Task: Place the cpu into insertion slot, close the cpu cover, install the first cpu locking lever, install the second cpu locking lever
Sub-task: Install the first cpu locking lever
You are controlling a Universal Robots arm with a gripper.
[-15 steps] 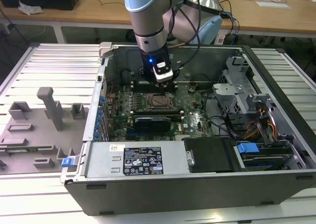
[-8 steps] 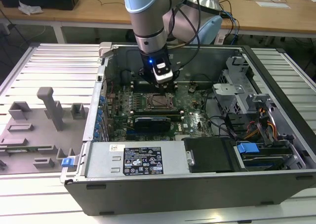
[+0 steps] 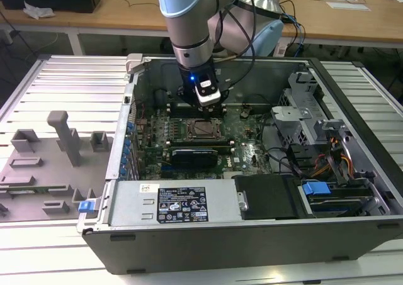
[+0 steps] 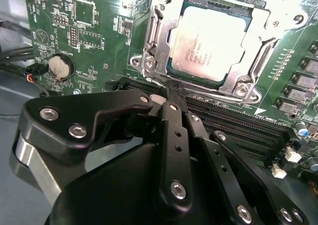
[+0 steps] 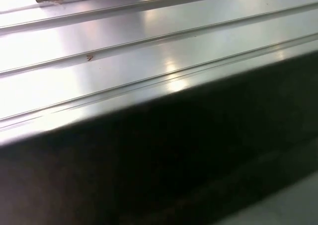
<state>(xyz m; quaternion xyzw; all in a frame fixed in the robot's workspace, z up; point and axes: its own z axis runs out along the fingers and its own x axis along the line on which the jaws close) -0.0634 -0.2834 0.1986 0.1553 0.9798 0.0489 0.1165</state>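
Exterior view, from its left: grey fixture plate (image 3: 44, 165) with upright blocks sits on the ribbed table (image 3: 69, 77), just beside the open PC case (image 3: 252, 225); arm (image 3: 189, 21) comes down into the case over the green board (image 3: 151, 140); gripper (image 3: 209, 112) sits at the far edge of the socket (image 3: 203, 129), very close above it; drive cage (image 3: 302, 109) and cable bundle (image 3: 327, 159) at the exterior view's right.

Second wrist view: coin cell (image 4: 59, 66) on the board (image 4: 99, 41), well apart from the socket; black fingers (image 4: 174, 135) pressed together, clenched with nothing visible between them, tip close by the socket's near edge, contact unclear; cpu (image 4: 208, 43) lies flat in the slot (image 4: 224, 1), metal top up; cover (image 4: 156, 51) is down around the cpu, its frame on the chip's edges and the top showing through the window; cannot tell whether either lever is latched; long black card slots (image 4: 238, 125) run just beside the socket.

First wrist view: ribbed metal surface (image 5: 149, 46) above a dark edge (image 5: 174, 160).
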